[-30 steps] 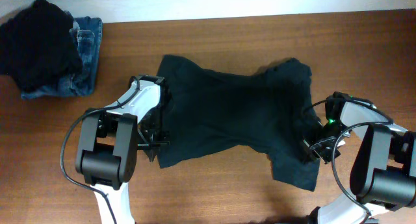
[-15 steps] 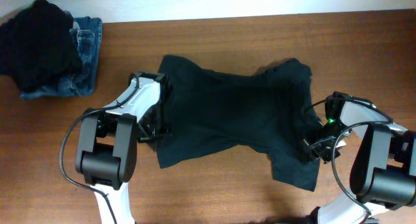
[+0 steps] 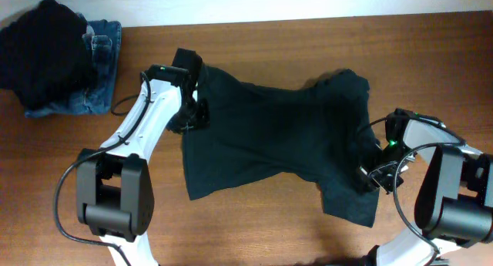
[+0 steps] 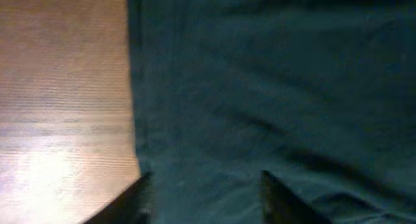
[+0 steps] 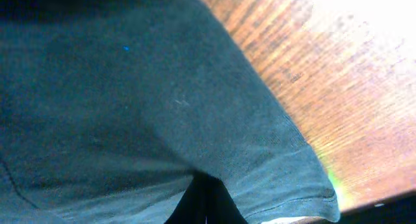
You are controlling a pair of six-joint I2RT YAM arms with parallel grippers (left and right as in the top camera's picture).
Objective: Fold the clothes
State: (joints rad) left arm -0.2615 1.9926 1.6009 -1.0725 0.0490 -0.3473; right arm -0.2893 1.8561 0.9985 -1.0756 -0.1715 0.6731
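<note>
Since a second ago the left fingers [image 3: 192, 118] have travelled from the lower stretch of the garment's left border to its upper stretch, and have gone from clenched to released. The right fingers [image 3: 368, 177] have not shifted.

Item under inspection: one very dark, blackish-green short-sleeved T-shirt [image 3: 277, 135] of thin plain cloth. It lies spread out on the brown wooden desk [image 3: 262, 227] and spans the whole space between the two sets of fingers. Its left border now runs straighter than before.

Left fingers: released, standing apart, grasping nothing. In the left wrist view the T-shirt lies flat beneath them. One fingertip sits at the line where cloth meets bare wood; the other is well over the cloth. The view is blurred, so contact with the cloth cannot be confirmed.

Right fingers: clenched on the T-shirt. In the right wrist view the closed tips meet the cloth just beside a stitched hem, with bare desk beyond that hem. In the overhead view this grip falls on the garment's right side, near its lower right corner.

Other items: a heap of black cloth [image 3: 46, 50] resting on folded blue denim jeans [image 3: 104, 50], well apart from the left fingers on their outer side, clear of the T-shirt.
</note>
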